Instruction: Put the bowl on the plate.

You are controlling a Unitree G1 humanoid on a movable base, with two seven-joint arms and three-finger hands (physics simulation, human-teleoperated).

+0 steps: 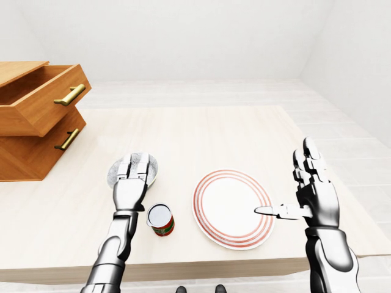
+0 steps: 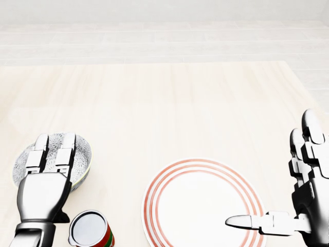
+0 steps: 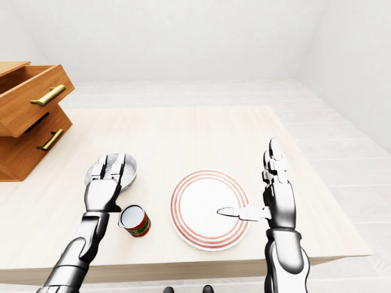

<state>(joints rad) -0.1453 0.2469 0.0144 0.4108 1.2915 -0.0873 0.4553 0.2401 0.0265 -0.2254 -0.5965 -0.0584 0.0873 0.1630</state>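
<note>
The left hand (image 2: 43,191) lies flat over the bowl (image 2: 82,156), its fingers straight and spread, not closed round it. The patterned bowl sits on the desk (image 2: 169,108) toward its left edge, where a wooden drawer unit (image 1: 36,122) stands with its top drawer pulled out. A can (image 2: 91,230) stands just below the bowl in the head view. The red-ringed plate (image 2: 203,206) lies right of the can, apart from the bowl. The right hand (image 2: 308,198) is open, fingers upright, thumb reaching over the plate's right rim.

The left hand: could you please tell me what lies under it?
The patterned bowl sits under the open left hand, its rim showing on both sides. The hand covers the bowl's middle, but its inside shows around the fingers and looks empty.
</note>
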